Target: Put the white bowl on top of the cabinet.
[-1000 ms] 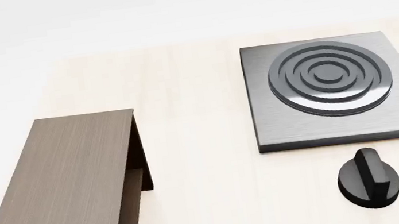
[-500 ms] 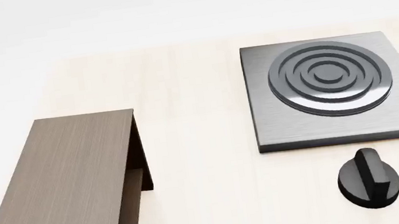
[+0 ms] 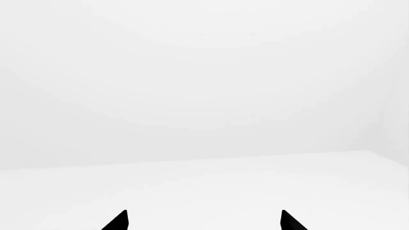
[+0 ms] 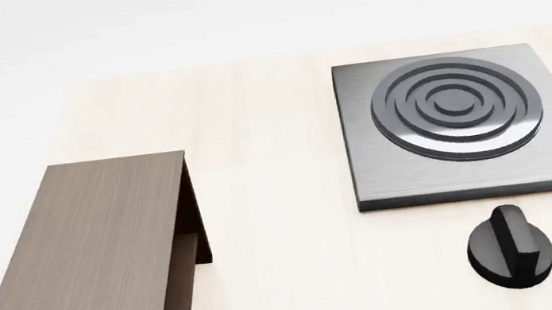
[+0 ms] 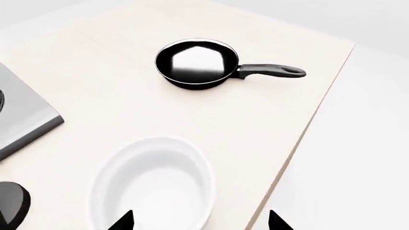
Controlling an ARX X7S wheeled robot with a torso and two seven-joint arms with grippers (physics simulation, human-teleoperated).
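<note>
The white bowl (image 5: 153,184) stands upright and empty on the pale table, seen only in the right wrist view. My right gripper (image 5: 201,221) is open, its two black fingertips apart; one tip shows over the bowl's rim, the other beyond the table edge. The dark wood-grain cabinet (image 4: 77,269) lies at the left of the head view with a recessed shelf in its side and nothing on its top. My left gripper (image 3: 203,220) is open and empty and faces only white background. Neither gripper shows in the head view, nor does the bowl.
A black frying pan (image 5: 197,64) with its handle sits farther along the table. The grey stove plate (image 4: 464,122) with ringed burner is at the right, its corner also in the right wrist view (image 5: 26,120). A black knob (image 4: 511,246) lies near it. The table edge (image 5: 307,134) runs beside the bowl.
</note>
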